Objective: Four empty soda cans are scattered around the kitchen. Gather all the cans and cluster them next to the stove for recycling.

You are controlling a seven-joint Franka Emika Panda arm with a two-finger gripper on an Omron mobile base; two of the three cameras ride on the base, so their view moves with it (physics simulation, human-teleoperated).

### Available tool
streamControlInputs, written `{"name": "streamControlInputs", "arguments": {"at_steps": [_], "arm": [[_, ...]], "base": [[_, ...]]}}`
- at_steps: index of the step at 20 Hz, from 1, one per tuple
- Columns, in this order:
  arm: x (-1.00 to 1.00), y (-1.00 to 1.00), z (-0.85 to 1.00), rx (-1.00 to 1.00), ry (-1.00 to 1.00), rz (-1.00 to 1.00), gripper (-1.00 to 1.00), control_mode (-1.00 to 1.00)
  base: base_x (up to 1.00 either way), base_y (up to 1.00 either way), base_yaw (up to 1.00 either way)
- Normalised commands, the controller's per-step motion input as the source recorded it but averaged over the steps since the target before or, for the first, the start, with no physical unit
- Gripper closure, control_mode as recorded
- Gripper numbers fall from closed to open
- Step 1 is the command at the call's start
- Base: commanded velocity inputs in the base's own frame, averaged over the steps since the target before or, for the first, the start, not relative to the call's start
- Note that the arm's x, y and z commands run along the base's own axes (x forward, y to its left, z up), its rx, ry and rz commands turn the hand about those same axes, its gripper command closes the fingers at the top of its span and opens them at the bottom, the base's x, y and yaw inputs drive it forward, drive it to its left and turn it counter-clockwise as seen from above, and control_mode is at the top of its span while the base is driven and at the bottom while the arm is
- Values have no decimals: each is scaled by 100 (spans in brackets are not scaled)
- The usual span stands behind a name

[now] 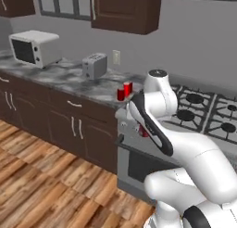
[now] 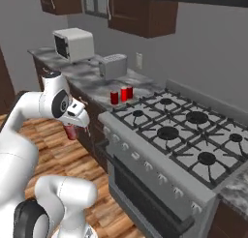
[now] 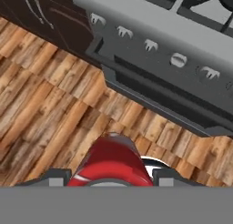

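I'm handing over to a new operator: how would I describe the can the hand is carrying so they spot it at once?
Start at the stove and look off its front left corner, over the wood floor. There the hand grips a red can in the air. The other three cans stand on the counter beside the burners; this one rests on nothing.

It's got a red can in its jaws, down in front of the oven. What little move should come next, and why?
Probably lift the held can up toward the counter. It hangs low over the wood floor in front of the stove, held between the jaws, while three cans already stand on the counter beside the stove's left edge, so it needs height before it can join them.
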Motion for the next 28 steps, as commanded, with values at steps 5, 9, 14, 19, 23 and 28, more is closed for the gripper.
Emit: {"name": "streamControlInputs", "arguments": {"at_steps": [5,9,14,19,23,28], "arm": [[0,0,0,0,0,0,100,100],[0,0,0,0,0,0,100,100],[0,0,0,0,0,0,100,100],[0,0,0,0,0,0,100,100],[0,0,0,0,0,0,100,100],[0,0,0,0,0,0,100,100]], "base": [[100,88,-52],[100,86,-54],[100,77,-52],[98,74,-51],[71,48,-41],[70,-35,-11]]}}
